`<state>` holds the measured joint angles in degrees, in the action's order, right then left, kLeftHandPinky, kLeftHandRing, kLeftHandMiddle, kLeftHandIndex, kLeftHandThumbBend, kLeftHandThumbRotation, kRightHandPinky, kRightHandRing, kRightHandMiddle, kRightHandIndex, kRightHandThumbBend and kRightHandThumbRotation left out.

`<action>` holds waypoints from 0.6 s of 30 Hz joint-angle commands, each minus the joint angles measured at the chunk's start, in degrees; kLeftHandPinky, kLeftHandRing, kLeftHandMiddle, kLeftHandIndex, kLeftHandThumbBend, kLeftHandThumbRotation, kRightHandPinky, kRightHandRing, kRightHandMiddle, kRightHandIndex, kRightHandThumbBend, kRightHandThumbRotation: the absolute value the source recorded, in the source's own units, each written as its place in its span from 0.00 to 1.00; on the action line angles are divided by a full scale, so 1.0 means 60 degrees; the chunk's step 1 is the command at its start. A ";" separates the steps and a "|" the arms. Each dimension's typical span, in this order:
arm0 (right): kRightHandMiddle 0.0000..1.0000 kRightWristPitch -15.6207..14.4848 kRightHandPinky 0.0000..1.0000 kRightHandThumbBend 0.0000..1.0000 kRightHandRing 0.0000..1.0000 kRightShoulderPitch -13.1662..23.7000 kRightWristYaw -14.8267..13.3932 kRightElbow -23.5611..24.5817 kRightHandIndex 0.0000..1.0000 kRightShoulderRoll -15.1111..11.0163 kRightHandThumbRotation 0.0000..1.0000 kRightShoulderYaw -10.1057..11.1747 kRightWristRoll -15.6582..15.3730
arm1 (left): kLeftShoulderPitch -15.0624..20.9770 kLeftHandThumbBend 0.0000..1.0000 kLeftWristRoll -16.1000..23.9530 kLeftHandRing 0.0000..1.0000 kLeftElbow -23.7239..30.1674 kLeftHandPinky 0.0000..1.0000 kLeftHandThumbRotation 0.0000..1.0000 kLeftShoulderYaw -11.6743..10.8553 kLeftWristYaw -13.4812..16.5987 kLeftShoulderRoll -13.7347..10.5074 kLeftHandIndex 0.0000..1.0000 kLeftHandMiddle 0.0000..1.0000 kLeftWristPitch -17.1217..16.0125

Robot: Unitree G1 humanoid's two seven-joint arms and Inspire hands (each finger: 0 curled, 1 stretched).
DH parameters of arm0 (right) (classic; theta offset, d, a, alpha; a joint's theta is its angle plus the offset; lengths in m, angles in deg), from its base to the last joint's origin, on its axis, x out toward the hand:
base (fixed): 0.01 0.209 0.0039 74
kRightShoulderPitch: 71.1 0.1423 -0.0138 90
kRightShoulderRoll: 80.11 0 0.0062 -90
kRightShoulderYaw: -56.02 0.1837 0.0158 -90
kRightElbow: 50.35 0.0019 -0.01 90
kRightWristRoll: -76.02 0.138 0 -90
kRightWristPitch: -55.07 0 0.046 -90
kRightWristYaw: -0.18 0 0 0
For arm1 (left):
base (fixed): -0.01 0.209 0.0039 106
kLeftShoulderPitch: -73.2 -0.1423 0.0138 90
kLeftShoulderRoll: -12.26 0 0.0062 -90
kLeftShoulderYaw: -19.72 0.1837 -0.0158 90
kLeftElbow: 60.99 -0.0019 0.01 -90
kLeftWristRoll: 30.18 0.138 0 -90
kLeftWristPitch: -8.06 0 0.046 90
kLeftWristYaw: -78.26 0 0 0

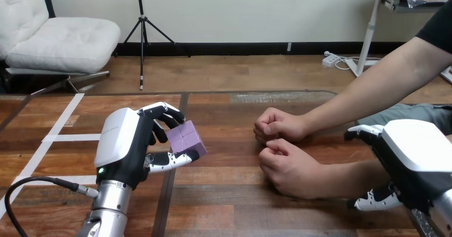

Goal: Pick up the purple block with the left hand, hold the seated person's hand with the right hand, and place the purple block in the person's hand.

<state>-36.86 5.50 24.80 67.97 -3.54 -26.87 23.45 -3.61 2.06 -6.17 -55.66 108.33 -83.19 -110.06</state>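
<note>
On the table (240, 205), far left: white tape (58, 137) in crossing strips. Next, rising from the bottom edge on the silver left arm (109, 207): the left hand (123, 141), white back shell turned up and to the left. Curled round the block (185, 139), with fingers (160, 111) hooked over its top and far side and the thumb (169, 160) pressed under its near edge. Held above the wood, tilted, one corner pointing right, purple faces split by seams into smaller squares. Well apart from the person's hands, with bare table between.

Right of centre, resting on the table: the person's far hand (277, 125) and near hand (290, 168), both loosely closed into fists, knuckles pointing left, the two just beside each other. Touching at the knuckles or not: cannot tell. Reaching back from them toward the right edge: the far forearm (373, 82), slanting upward, and the near forearm (341, 177), running level toward the right hand.

At the right edge: the right hand (416, 152), white shell uppermost. Spread open, fingers (365, 133) beyond the near forearm with a strip of wood showing between, thumb (373, 201) on the near side, just beside that forearm. Straddling it, not closed round it. Touching at the thumb or not: cannot tell. Clasping nothing.
</note>
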 commanded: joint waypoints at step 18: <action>0.77 -0.0058 0.73 0.93 0.76 0.1533 0.1404 0.0223 0.75 -0.0929 0.04 -0.0700 -0.0267 | 0.0536 0.59 0.0064 0.40 0.0240 0.33 0.00 -0.0232 0.0216 -0.0001 0.55 0.49 -0.0230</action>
<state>-37.76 10.40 32.83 68.53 -6.78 -30.09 22.55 -3.61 2.03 -6.18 -55.66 108.34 -83.18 -110.40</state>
